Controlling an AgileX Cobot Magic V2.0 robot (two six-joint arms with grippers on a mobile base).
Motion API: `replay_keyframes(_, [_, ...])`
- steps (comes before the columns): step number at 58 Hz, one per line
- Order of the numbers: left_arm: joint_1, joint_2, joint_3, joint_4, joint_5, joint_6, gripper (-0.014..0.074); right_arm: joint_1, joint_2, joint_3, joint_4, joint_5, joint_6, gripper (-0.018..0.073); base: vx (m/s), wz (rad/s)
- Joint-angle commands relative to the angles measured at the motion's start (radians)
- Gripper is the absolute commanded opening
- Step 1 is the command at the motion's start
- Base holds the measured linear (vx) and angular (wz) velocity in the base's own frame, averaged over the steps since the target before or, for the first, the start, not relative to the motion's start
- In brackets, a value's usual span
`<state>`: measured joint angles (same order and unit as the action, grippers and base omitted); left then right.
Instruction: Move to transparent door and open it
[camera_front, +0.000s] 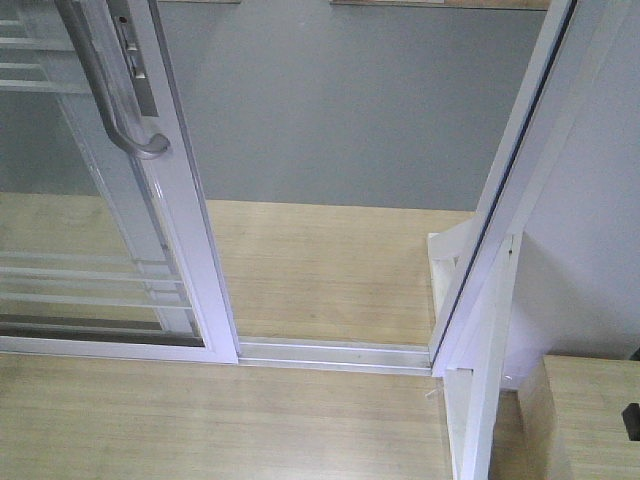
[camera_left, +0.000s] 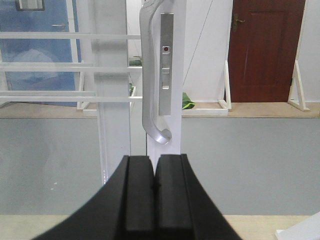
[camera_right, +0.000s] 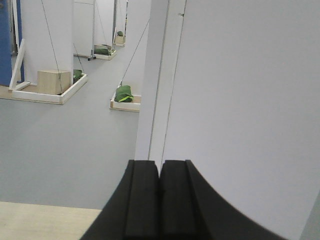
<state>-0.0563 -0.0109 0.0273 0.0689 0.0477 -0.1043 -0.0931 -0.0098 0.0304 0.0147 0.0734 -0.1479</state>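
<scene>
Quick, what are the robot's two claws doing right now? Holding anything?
Left gripper: closed, holding nothing, still well back from the door handle.
Right gripper: closed, holding nothing.

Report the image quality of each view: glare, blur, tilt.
Front view: soft, tilted; the transparent door leans, faint reflections on its glass. Left wrist view: silver handle fairly sharp, the left gripper a dark blur with jaws together. Right wrist view: even light, white wall featureless, right gripper dark.
</scene>
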Motion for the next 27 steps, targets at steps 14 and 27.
replay_keyframes(14, [-0.004, -0.013, 0.030, -0.009, -0.081, -0.007, -0.0006, -0.007, -0.014, 0.013, -0.001, -0.092, -0.007, -0.0008, 0.00, 0.00])
replay_keyframes(27, [-0.004, -0.013, 0.030, -0.009, -0.081, -0.007, -0.0006, -0.007, -0.014, 0.013, -0.001, -0.092, -0.007, -0.0008, 0.00, 0.00])
